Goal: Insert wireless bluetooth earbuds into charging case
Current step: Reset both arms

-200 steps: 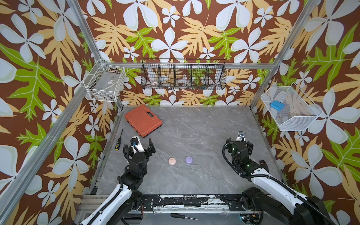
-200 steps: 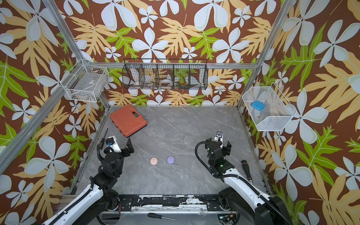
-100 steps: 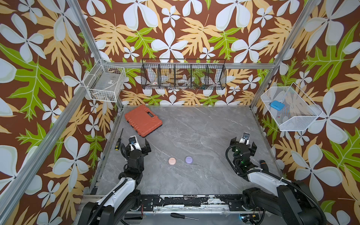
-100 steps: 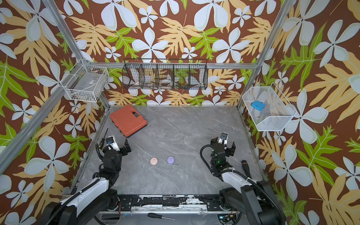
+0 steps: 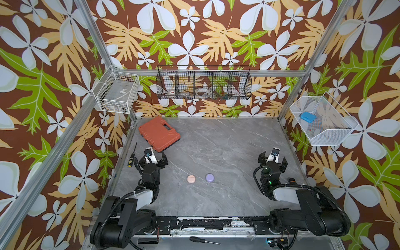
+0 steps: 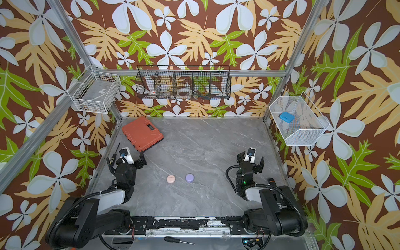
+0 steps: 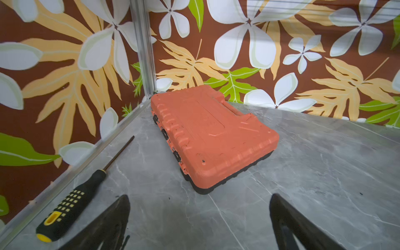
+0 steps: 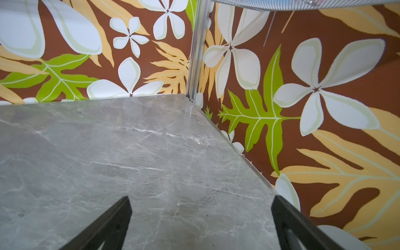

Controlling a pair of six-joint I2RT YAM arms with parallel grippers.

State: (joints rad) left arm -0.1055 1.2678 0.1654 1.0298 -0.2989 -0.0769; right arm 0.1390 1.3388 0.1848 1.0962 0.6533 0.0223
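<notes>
Resting on the table (image 5: pixel 218 147) in both top views, two round cases lie side by side just toward 6 o'clock from its centre: the pink case (image 5: pixel 191 179) (image 6: pixel 170 179) on the 9 o'clock side, the lavender case (image 5: pixel 209 177) (image 6: pixel 189 177) on the 3 o'clock side, near each other but apart. Both lie flat with lids shut. The earbuds cannot be made out in any view.

The left claw (image 5: pixel 151 159) sits at about 8 o'clock, well apart from the cases, jaws spread wide and gripping nothing. Its wrist view shows the left claw (image 7: pixel 199 198) with bare table between the two dark fingers. It faces the toolbox (image 7: pixel 212 138), an orange one lying flat and closed at 11 o'clock (image 5: pixel 159 135). A screwdriver (image 5: pixel 131 157) (image 7: pixel 71 201) (black handle, yellow dots) lies along the table's 9 o'clock edge, just beside that claw.

The right claw (image 5: pixel 272 158) sits at about 4 o'clock, also well apart from the cases, released and empty. Its wrist view shows the right claw (image 8: pixel 201 198) over bare marble, facing the 1 o'clock corner.

A second screwdriver (image 5: pixel 201 239) lies off the table at 6 o'clock, in front of the arms' rail.
</notes>
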